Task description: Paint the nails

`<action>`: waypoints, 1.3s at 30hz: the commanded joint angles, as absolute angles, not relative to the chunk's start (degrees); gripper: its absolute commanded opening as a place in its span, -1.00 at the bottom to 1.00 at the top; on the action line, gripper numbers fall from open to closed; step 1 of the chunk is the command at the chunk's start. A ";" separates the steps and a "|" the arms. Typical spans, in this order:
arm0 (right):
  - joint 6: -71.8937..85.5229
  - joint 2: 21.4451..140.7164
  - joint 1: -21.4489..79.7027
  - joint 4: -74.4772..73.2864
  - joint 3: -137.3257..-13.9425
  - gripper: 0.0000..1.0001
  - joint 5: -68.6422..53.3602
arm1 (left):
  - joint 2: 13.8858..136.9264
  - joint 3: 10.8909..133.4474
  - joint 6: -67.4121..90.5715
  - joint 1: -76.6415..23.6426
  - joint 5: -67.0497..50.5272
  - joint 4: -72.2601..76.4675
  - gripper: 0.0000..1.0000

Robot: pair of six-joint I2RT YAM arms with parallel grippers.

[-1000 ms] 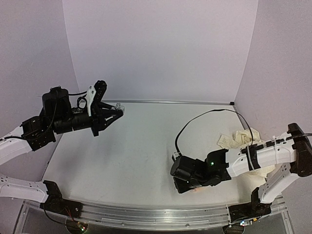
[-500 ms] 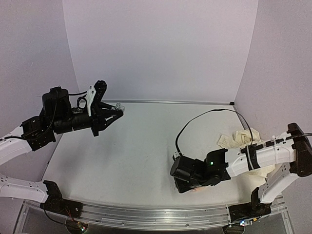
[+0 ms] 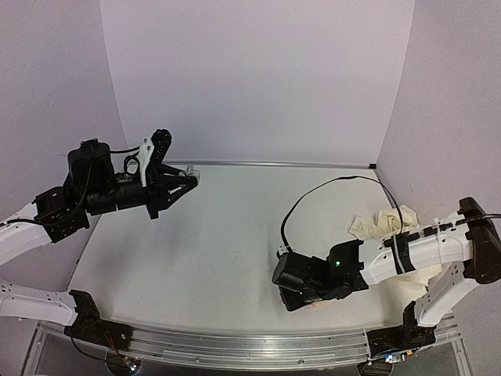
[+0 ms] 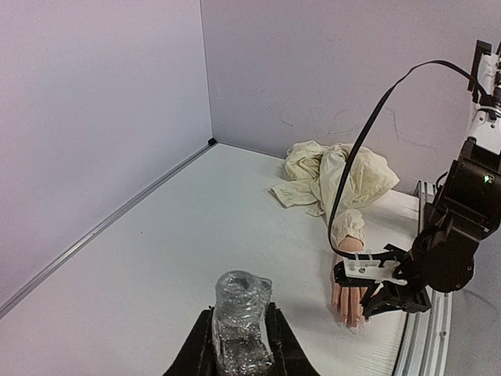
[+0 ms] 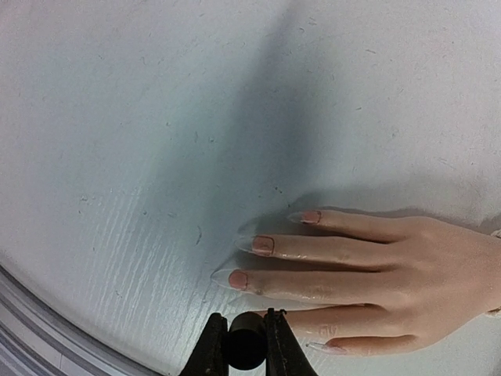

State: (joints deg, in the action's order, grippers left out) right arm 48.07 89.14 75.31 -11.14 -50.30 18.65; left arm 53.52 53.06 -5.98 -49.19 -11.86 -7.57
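Overhead view: the left gripper (image 3: 185, 179) hangs above the far left of the table (image 3: 219, 243), clamped on a small clear bottle (image 3: 192, 171). The right gripper (image 3: 304, 304) points down at the near right, over a skin-coloured mannequin hand (image 3: 318, 307). Its crumpled cream sleeve (image 3: 383, 223) lies toward the far right, beside a looping black cable (image 3: 313, 192). Left wrist view: the fingers pinch the glassy, uneven-walled bottle, which shows silvery glitter inside. Right wrist view: the jaws stand narrow, gripping a round matte black cap (image 5: 246, 351). Just beyond it the hand lies palm down on the smooth white surface. Its long, pointed nails (image 5: 263, 245) aim left and are translucent at the tips.
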 commanded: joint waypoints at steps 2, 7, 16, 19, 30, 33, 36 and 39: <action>48.43 89.82 75.76 -13.71 -52.08 -1.00 20.04 | 52.87 53.41 -6.14 -49.04 -12.28 -6.15 -1.00; 48.43 89.64 75.76 -13.71 -51.80 -1.00 19.78 | 52.77 53.41 -6.10 -49.00 -12.19 -6.16 -1.00; 48.52 88.71 75.85 -14.57 -51.18 -1.00 19.44 | 53.09 53.42 -6.02 -49.04 -12.37 -6.24 -1.00; 48.45 88.57 75.97 -14.59 -51.02 -1.00 19.37 | 53.14 53.37 -5.91 -49.04 -12.44 -6.24 -1.00; 48.59 89.77 76.64 -14.50 -51.07 -1.00 18.92 | 53.37 53.37 -5.90 -49.04 -12.66 -6.24 -1.00; 48.69 89.98 76.73 -14.29 -51.06 -1.00 18.92 | 53.29 53.39 -5.89 -49.04 -12.65 -6.24 -1.00; 48.53 90.49 76.73 -14.10 -51.32 -1.00 18.82 | 53.26 53.37 -5.89 -49.05 -12.66 -6.23 -1.00; 48.52 90.87 76.73 -13.91 -51.42 -1.00 18.84 | 53.21 53.36 -5.89 -49.04 -12.66 -6.37 -1.00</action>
State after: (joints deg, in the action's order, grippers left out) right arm 48.07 89.65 76.31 -11.18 -50.30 18.41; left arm 53.54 53.06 -5.98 -49.19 -11.90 -7.60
